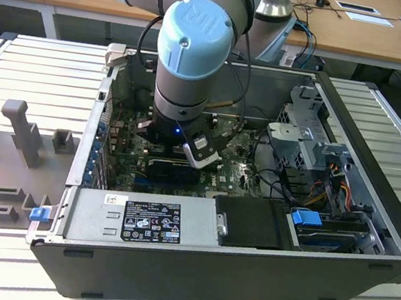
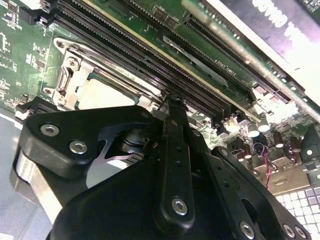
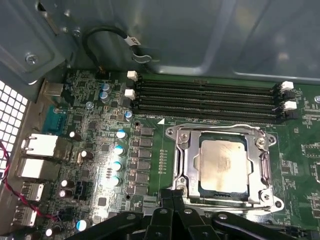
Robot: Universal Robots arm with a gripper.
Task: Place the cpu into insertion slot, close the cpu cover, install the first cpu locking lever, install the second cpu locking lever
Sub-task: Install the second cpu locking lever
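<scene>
The cpu [image 3: 223, 164], a pale silvery square, lies seated in the insertion slot [image 3: 218, 194] on the green motherboard. The dull-metal cpu cover [image 3: 183, 161] lies flat around it, its open centre showing the chip. Thin wire levers [image 3: 220, 127] run along the cover's edges; whether they are latched I cannot tell. My gripper [image 3: 172, 193] hovers just beside the socket's edge, fingers together and holding nothing. In the second wrist view the black gripper [image 2: 171, 102] ends close to the cpu [image 2: 107, 95] and cover [image 2: 67, 75]. In the exterior view the gripper [image 1: 185, 155] reaches down inside the open computer case.
Long black memory slots [image 3: 205, 97] with white clips run beside the socket. Capacitors [image 3: 119, 150] and rear ports [image 3: 37, 145] stand on the other side. The case holds a power supply [image 1: 143, 220] and drive cage [image 1: 306, 134]. A grey fixture tray [image 1: 18, 133] lies at the exterior view's left.
</scene>
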